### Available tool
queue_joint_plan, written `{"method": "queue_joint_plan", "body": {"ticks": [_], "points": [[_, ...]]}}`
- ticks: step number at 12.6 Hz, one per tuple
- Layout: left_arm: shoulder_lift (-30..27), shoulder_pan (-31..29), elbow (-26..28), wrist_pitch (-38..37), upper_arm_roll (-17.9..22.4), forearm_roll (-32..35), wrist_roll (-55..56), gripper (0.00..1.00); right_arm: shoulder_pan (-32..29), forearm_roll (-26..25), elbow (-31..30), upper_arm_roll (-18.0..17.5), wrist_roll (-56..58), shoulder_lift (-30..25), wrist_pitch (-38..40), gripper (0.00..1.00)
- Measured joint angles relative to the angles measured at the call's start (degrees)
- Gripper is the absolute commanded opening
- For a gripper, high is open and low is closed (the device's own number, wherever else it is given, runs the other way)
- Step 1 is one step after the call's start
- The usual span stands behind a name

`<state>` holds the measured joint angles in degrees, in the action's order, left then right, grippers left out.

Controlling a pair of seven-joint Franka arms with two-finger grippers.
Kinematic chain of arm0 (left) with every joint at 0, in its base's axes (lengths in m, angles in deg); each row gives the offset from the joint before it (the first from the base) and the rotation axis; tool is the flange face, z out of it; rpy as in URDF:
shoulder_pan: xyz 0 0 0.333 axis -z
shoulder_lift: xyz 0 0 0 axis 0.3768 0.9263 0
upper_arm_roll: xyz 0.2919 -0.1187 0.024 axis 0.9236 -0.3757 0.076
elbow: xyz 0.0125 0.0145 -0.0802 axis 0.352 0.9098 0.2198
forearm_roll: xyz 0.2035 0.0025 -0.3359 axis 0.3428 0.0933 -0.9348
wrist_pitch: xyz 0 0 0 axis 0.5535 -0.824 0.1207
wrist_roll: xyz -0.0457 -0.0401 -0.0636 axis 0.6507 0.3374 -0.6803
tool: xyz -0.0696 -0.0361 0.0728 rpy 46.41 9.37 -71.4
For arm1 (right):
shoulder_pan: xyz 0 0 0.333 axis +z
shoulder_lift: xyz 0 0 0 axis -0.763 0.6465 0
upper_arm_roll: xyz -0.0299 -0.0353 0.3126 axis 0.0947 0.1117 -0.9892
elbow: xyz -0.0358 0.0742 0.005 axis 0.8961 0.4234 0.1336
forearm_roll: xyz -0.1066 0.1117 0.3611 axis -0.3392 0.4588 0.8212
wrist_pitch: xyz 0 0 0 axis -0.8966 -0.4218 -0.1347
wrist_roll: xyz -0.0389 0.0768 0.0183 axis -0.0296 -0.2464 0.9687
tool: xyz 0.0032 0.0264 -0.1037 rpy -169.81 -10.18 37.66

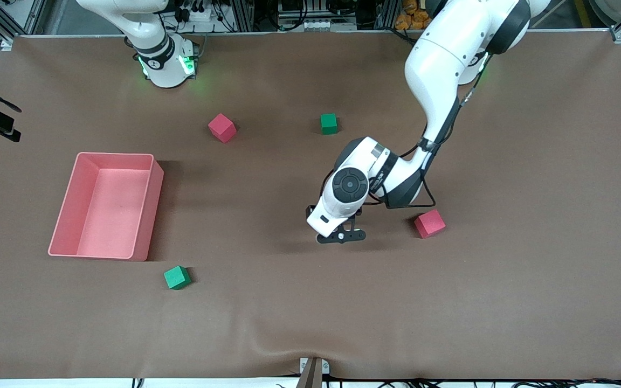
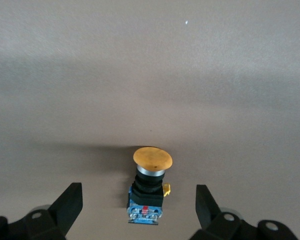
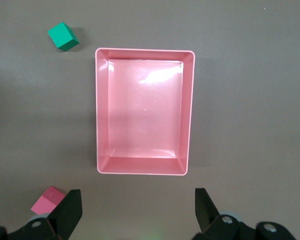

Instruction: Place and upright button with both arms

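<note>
Left pincer [image 2: 139, 207] hangs low over the middle of the brown cloth-covered desk [image 1: 531, 280], fingers spread wide, nothing held. In the left wrist view the small push-button with a round orange cap, black collar and blue terminal block [image 2: 149, 187] sits on the desk in the gap between the two black fingers [image 2: 70, 202], touching neither. Its long axis looks to run cap-to-terminals along the line out from the wrist, cap end pointing away; whether it lies flat or already stands cannot be told from this angle. In the front view the left arm hides the button. Right pincer [image 3: 139, 207] waits, fingers apart and empty, high above the pink rectangular plastic bin [image 3: 101, 107] at the right arm's end. Judgement: left arm is far nearer; closing would squeeze across the body's width.
</note>
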<state>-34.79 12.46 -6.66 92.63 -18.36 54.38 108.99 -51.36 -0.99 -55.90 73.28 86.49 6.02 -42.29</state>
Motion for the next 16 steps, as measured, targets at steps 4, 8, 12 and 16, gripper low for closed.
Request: {"method": "queue_joint_plan", "body": {"ticks": [4, 8, 12, 16], "points": [[1.28, 0.59, -0.03, 0.76, -0.05, -0.07, 0.81, 1.0, 0.47, 0.81, 0.31, -0.78, 0.0, 0.03, 0.96, 1.0], [2.3, 1.39, -0.03, 1.37, -0.04, -0.07, 1.45, 0.88, 0.62, 1.13, 1.06, -0.92, 0.01, 0.04, 2.34, 1.0], [2.49, 1.34, -0.04, 1.38, 0.05, -1.03, 1.49, 0.82, 0.79, 1.22, 1.07, -0.96, 0.02, 0.19, 2.52, 1.0], [3.13, 1.32, -0.04, 1.38, 0.1, -1.06, 1.48, 0.75, 1.15, 1.24, 1.14, -0.97, 0.02, 0.27, 2.53, 1.0]]}}
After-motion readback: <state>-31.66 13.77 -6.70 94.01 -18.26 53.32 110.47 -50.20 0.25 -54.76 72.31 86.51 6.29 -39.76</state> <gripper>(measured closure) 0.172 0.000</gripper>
